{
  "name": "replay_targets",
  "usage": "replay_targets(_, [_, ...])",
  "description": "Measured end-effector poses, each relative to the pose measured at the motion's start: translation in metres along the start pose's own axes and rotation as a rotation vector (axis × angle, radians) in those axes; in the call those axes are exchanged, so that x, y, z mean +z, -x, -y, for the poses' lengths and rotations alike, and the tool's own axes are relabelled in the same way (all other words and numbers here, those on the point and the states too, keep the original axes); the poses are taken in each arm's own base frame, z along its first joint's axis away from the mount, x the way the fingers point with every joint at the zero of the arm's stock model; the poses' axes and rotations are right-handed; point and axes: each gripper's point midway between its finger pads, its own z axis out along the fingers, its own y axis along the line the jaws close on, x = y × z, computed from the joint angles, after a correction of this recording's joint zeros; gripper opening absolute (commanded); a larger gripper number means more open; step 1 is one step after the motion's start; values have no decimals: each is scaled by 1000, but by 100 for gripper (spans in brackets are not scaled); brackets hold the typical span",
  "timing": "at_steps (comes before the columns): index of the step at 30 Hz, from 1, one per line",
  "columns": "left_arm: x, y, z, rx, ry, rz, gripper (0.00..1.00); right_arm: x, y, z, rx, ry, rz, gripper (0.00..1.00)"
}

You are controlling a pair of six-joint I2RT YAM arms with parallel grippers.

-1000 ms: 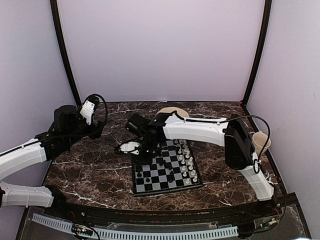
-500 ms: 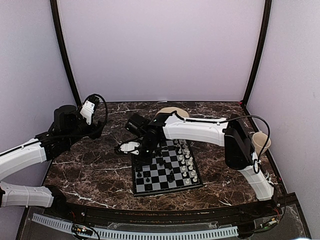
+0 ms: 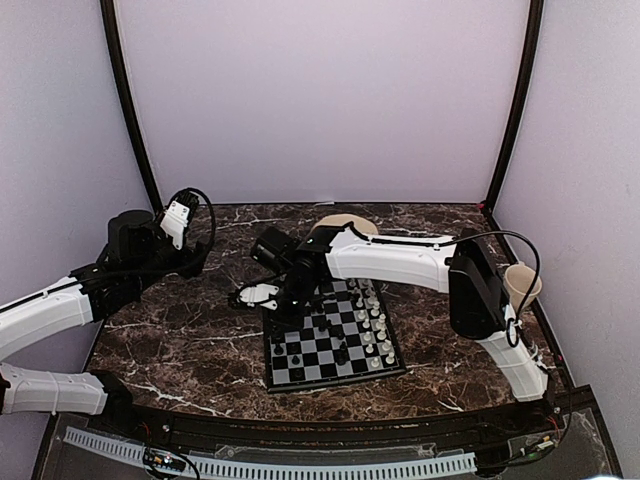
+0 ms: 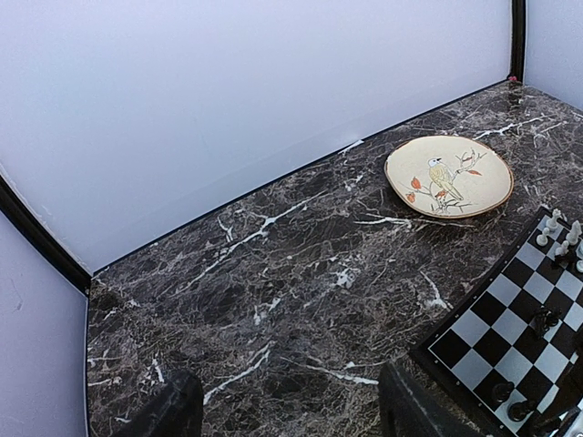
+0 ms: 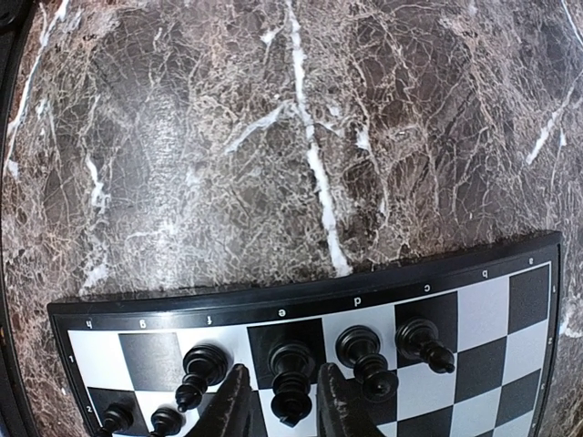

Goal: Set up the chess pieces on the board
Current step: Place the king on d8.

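The board (image 3: 335, 381) lies at mid-table with white chess pieces (image 3: 375, 325) along its right side and black ones (image 3: 290, 350) along its left. My right gripper (image 3: 290, 305) hangs over the board's far left corner. In the right wrist view it (image 5: 284, 391) is open. Its fingers (image 5: 232, 401) flank a black piece (image 5: 291, 378) that stands on its own on the e square of the back row (image 5: 301, 296). Other black pieces (image 5: 363, 355) stand beside it. My left gripper (image 4: 291, 410) hovers open over bare marble left of the board (image 4: 510, 337), holding nothing.
A round beige plate (image 4: 448, 176) with a bird picture lies behind the board, partly hidden by the right arm in the top view (image 3: 345, 222). A beige cup (image 3: 522, 285) stands at the right edge. White walls close in the table.
My right gripper's jaws are open around the black piece standing on the board's back row. Neither arm has visibly shifted.
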Motion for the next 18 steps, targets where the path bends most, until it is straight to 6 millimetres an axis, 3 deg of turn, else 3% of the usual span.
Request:
replay_targets(13, [0,0,0,0,-2,0,68,-6,9,-1,-2,11,27,19])
replay_targets(18, [0,0,0,0,-2,0,68,-8,10,-2,-2,15,30,23])
